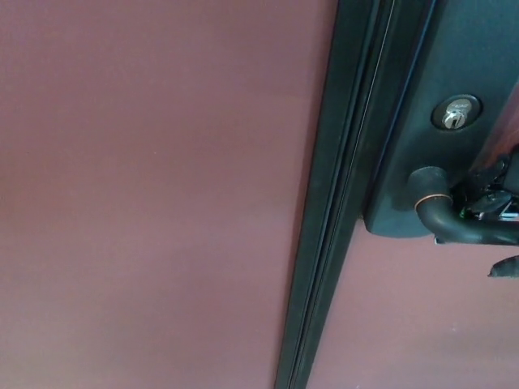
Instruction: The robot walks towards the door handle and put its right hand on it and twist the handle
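The dark door handle (454, 223) is a lever that curves out of a round hub on the black lock plate (405, 186) and runs off the right edge. Just above it sits a silver keyhole (456, 113). My right hand (491, 193) shows only as black parts at the right edge. Some of it lies just above and behind the lever, and one black tip sits a little below the lever. Most of the hand is cut off by the frame, so its grip is hidden. My left hand does not show.
The reddish-brown door face (154, 194) fills the left and the bottom of the picture. A black vertical door edge strip (332, 211) runs from top to bottom between the two door panels, very close to the camera.
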You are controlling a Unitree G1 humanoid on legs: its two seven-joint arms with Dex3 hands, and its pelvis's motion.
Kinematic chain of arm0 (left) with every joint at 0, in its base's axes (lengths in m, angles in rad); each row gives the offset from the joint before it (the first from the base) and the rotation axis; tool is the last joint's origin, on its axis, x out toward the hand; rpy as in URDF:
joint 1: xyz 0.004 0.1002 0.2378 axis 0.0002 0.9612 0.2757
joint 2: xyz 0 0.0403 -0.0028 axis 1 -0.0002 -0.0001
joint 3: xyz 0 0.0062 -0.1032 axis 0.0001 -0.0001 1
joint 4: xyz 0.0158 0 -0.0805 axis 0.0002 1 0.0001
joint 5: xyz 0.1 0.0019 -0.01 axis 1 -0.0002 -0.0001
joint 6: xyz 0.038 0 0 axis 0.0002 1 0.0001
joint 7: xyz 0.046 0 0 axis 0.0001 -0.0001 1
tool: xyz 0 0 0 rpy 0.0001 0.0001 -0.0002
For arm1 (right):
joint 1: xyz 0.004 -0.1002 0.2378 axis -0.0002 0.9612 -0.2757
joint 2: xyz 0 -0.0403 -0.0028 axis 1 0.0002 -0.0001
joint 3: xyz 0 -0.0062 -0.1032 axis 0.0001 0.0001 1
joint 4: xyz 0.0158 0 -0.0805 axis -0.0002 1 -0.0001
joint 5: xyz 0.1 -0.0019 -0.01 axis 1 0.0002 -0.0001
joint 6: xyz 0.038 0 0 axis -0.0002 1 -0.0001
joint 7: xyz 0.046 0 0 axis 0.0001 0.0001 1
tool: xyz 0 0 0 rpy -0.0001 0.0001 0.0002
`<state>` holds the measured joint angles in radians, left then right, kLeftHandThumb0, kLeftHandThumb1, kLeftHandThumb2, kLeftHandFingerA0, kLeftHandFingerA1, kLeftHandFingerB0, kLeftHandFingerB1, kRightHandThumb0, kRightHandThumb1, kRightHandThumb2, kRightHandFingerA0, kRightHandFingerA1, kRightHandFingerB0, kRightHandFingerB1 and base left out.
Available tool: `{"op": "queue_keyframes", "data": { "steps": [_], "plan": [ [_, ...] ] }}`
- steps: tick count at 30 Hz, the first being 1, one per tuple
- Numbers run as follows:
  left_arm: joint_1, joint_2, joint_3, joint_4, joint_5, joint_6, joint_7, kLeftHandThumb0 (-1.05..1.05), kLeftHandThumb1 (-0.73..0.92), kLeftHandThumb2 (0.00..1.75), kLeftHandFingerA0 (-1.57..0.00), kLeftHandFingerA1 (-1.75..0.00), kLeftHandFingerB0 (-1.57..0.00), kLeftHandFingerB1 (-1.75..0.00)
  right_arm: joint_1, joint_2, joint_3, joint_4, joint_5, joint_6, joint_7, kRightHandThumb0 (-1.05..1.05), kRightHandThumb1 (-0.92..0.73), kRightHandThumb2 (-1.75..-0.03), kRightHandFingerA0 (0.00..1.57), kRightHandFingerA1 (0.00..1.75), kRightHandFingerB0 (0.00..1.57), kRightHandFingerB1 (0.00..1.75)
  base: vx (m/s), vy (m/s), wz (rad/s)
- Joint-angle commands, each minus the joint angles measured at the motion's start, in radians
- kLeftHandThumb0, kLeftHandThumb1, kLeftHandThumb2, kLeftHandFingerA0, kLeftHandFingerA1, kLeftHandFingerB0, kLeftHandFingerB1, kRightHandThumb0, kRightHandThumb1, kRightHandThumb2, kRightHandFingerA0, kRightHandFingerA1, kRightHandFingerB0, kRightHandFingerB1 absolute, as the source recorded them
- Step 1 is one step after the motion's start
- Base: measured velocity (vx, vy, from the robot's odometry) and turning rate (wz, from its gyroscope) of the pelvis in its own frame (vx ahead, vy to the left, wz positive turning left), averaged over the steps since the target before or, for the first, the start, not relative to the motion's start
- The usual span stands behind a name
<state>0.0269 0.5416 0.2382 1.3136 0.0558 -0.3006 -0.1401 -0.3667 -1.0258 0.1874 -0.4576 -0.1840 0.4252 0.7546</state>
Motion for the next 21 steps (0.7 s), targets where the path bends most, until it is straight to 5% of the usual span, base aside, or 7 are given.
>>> {"op": "queue_keyframes", "data": {
  "steps": [1,11,14,15,16,17,21],
  "plan": [
    [0.010,0.011,0.004,0.003,-0.011,-0.007,-0.020,-0.24,0.49,0.55,-0.73,-0.49,-0.51,-0.40,0.062,0.044,-0.013,0.002,0.003,-0.020,0.004,0.00,-0.55,-0.55,0.86,0.55,0.73,0.51,0.00,0.000,0.00],
    [0.016,0.010,0.007,0.003,-0.009,-0.007,-0.021,-0.32,0.41,0.66,-0.69,-0.56,-0.47,-0.48,0.074,0.076,-0.042,0.008,-0.004,-0.054,0.001,-0.06,-0.56,-0.56,0.86,0.57,0.71,0.50,0.00,0.000,0.00],
    [0.016,0.011,0.004,0.002,-0.006,-0.007,-0.019,-0.24,0.49,0.55,-0.73,-0.49,-0.52,-0.41,0.075,0.081,-0.048,0.015,-0.008,-0.068,0.003,-0.08,-0.56,-0.56,0.86,0.57,0.70,0.50,0.00,0.000,0.00],
    [0.019,0.010,0.005,0.003,-0.007,-0.008,-0.020,-0.25,0.49,0.55,-0.73,-0.49,-0.52,-0.41,0.069,0.069,-0.043,0.009,-0.012,-0.058,0.021,-0.25,-0.55,-0.56,0.58,0.45,0.49,0.40,0.00,0.000,0.00],
    [0.020,0.009,0.005,0.003,-0.007,-0.008,-0.020,-0.25,0.49,0.55,-0.73,-0.49,-0.52,-0.41,0.067,0.063,-0.041,0.006,-0.014,-0.054,0.029,-0.25,-0.55,-0.56,0.58,0.45,0.49,0.40,0.00,0.000,0.00],
    [0.021,0.010,0.004,0.003,-0.005,-0.009,-0.019,-0.25,0.49,0.55,-0.73,-0.49,-0.52,-0.41,0.047,0.030,-0.033,-0.009,-0.011,-0.030,0.078,-0.25,-0.37,-0.91,0.11,0.51,0.09,0.49,0.00,0.000,0.00],
    [0.021,0.011,0.004,0.003,-0.006,-0.010,-0.019,-0.25,0.49,0.55,-0.73,-0.49,-0.52,-0.41,0.040,0.028,-0.031,-0.010,-0.013,-0.025,0.090,-0.25,-0.37,-0.91,0.11,0.51,0.09,0.49,0.00,0.000,0.00]
  ]
}}
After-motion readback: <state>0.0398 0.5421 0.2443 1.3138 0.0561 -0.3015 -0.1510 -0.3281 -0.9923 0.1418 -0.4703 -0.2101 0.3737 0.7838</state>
